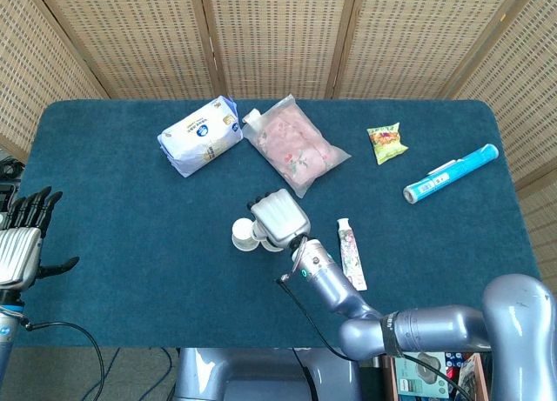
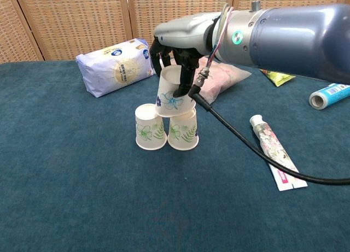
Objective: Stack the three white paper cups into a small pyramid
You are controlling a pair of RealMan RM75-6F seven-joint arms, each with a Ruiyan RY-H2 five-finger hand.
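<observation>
Wicker screens stood behind the blue table (image 1: 104, 201). Right hand (image 2: 176, 56) gripped the top cup (image 2: 174, 93) from above, upside down, on the two base cups (image 2: 167, 128) standing side by side near the table's middle. Left hand (image 1: 24, 240) hung spread and empty off the left edge.

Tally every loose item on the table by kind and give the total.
Paper cups: 3
Tissue pack: 1
Pink pouch: 1
Snack packet: 1
Blue tube: 1
Floral tube: 1
Total: 8
</observation>
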